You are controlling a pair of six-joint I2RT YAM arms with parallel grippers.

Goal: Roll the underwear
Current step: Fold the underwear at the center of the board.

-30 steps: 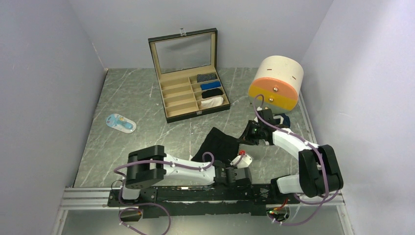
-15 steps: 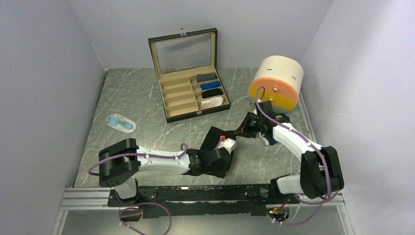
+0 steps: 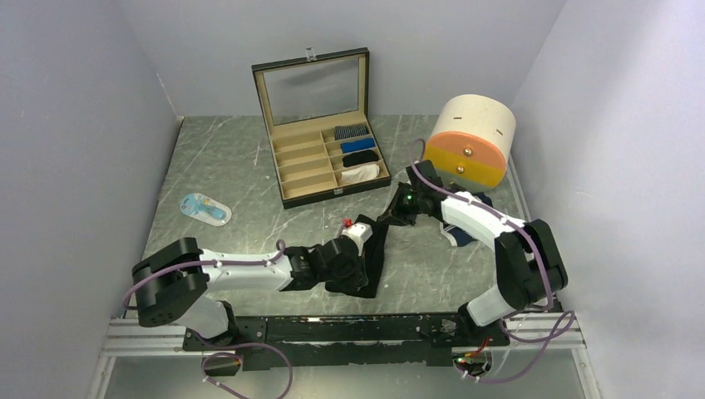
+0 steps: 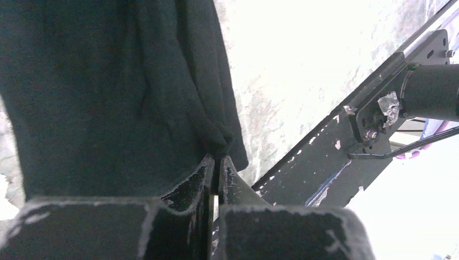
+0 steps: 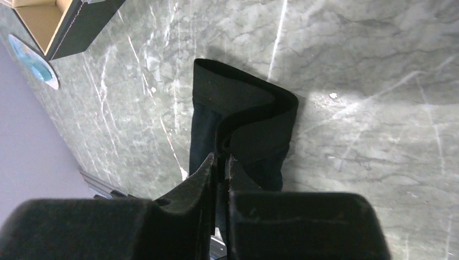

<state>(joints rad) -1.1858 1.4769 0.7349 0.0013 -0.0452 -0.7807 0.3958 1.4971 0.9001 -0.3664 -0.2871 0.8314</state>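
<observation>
The black underwear (image 3: 372, 259) lies mid-table as a narrow folded strip running from far right to near left. My left gripper (image 3: 356, 274) is shut on a fold at its near edge (image 4: 108, 97), fingertips pinched together (image 4: 216, 158). My right gripper (image 3: 389, 218) is shut on the far end. In the right wrist view the waistband (image 5: 243, 116) curls over itself just past my shut gripper (image 5: 222, 160). The navy underwear with white trim (image 3: 457, 237) lies crumpled under the right forearm, untouched.
An open compartment box (image 3: 293, 166) stands at the back with several rolled bundles (image 3: 357, 154) in its right cells. A cream and orange drum (image 3: 470, 141) sits at the back right. A small blue and white packet (image 3: 205, 208) lies at the left. The metal rail (image 3: 332, 328) runs along the near edge.
My left arm has swung left from the near rail, dragging the black underwear's near edge with it. The right gripper moved left with the far end. The cloth is now narrower.
</observation>
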